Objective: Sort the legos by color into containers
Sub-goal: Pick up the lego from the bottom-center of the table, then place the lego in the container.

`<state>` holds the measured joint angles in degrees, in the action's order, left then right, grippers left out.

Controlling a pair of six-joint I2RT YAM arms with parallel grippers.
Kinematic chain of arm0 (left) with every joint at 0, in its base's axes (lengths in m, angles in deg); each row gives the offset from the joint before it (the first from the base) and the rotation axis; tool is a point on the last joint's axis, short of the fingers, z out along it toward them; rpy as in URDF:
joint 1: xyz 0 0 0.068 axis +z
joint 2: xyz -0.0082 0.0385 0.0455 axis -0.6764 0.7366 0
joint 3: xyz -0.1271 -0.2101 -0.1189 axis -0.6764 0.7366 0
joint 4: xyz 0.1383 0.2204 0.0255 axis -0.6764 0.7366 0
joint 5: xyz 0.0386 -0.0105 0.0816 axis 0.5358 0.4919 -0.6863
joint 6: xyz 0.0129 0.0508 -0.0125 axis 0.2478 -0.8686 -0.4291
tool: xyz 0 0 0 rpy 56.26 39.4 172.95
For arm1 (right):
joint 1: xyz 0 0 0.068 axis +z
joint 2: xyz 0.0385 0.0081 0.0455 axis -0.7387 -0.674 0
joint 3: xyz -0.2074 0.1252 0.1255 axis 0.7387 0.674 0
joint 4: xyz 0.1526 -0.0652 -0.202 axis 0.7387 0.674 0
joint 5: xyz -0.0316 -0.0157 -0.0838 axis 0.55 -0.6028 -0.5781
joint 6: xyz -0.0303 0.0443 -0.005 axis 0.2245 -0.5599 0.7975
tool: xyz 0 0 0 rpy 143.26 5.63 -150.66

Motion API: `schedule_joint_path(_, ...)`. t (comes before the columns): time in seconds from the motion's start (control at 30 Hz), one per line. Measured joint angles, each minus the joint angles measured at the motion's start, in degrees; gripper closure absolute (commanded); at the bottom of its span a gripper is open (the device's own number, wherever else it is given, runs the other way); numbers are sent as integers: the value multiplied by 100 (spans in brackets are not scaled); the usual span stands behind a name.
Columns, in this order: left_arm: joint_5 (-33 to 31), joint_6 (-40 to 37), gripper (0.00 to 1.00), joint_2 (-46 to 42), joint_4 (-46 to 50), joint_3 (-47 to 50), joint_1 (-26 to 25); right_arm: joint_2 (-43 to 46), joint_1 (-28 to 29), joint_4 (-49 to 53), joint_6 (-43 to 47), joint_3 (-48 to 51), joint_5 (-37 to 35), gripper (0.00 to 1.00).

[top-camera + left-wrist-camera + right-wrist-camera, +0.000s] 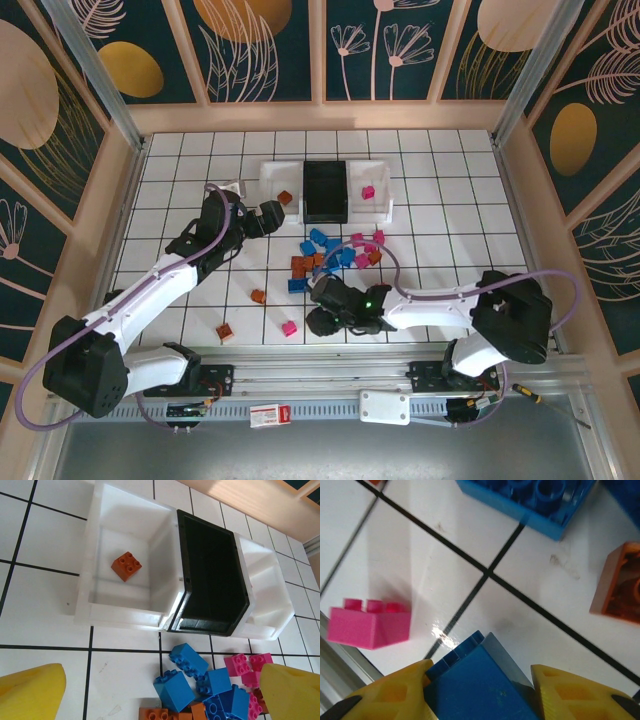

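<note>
Right pincer (477, 674) clamps a blue lego (472, 692); red box label (283, 413) illegible.

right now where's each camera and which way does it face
top external: above and behind, looking down at the table; left arm, right arm show.
left wrist: faces down at the white bin holding an orange brick; fingers below.
right wrist: low over tiles; right gripper shut on a blue brick.
shared: top and left wrist both show that brick.
</note>
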<state>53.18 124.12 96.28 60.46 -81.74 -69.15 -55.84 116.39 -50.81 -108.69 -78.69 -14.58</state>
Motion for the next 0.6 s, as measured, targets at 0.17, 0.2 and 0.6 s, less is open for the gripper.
schedule_joint_path(0.17, -87, 76, 1, -131, 76, 4, 0, 546, -763, 48, 249, -251, 63, 70)
schedule_joint_path(0.2, -92, 90, 1, -170, 79, 17, 0, 570, -977, 44, 323, -404, 63, 70)
schedule_joint_path(0.6, -289, 131, 1, -997, 227, 612, 0, -1766, -3202, -321, 846, -3558, -114, 69)
